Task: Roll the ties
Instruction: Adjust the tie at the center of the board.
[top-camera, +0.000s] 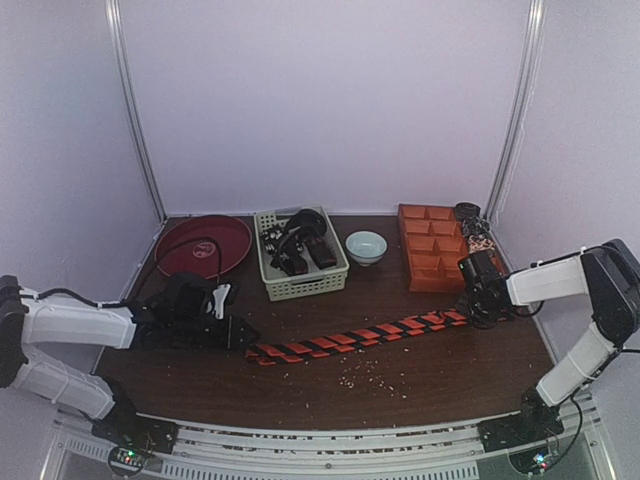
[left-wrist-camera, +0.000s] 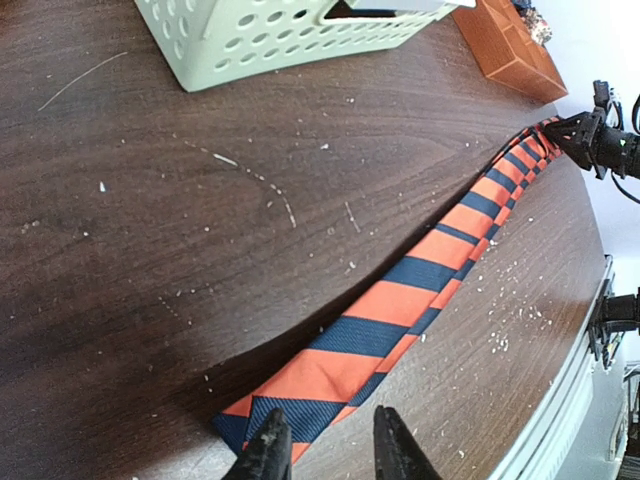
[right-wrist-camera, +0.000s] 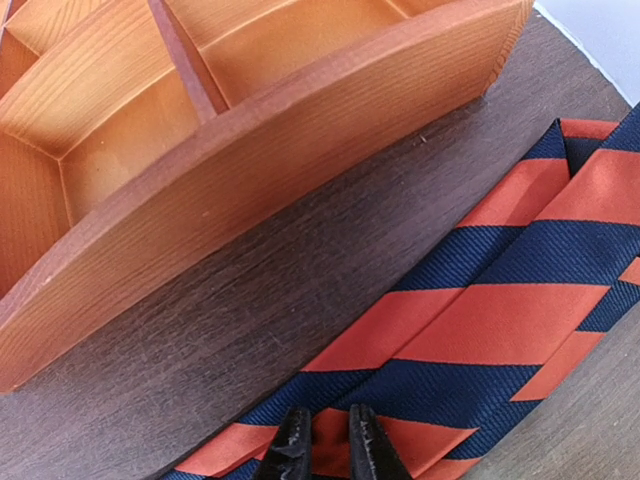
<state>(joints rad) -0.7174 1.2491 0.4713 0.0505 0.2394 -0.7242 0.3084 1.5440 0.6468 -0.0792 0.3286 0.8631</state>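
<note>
An orange-red and dark-striped fabric necktie (top-camera: 350, 338) is laid out flat and nearly straight across the dark brown wooden table (top-camera: 420, 385). It runs from the left gripper (top-camera: 247, 338) to the right gripper (top-camera: 470, 313), near the front of an orange wooden compartment tray (top-camera: 432, 250). Black headphones and other dark objects (top-camera: 300, 250) are seen heaped in a pale green perforated plastic basket (top-camera: 290, 290) well behind it.

In the left wrist view, the jaws are spread, and the tie's end lies just ahead of and between the fingertips (left-wrist-camera: 270, 445) without being gripped. In the right wrist view, the jaws are drawn almost together low over the cloth. Whether fabric is nipped between them cannot be told.

No turn appears to have been made in the cloth, so the step in hand is judged to be the first fold of the roll at the left end. For this to be done well, the full width of the end should be taken squarely, not one corner only, so that the roll is started true to the tie's length. The far end should be kept lightly anchored and taut, so that slack is not gathered into creases. A tight first turn is called for, since a loose core is likely to spring open on this smooth fabric.
</note>
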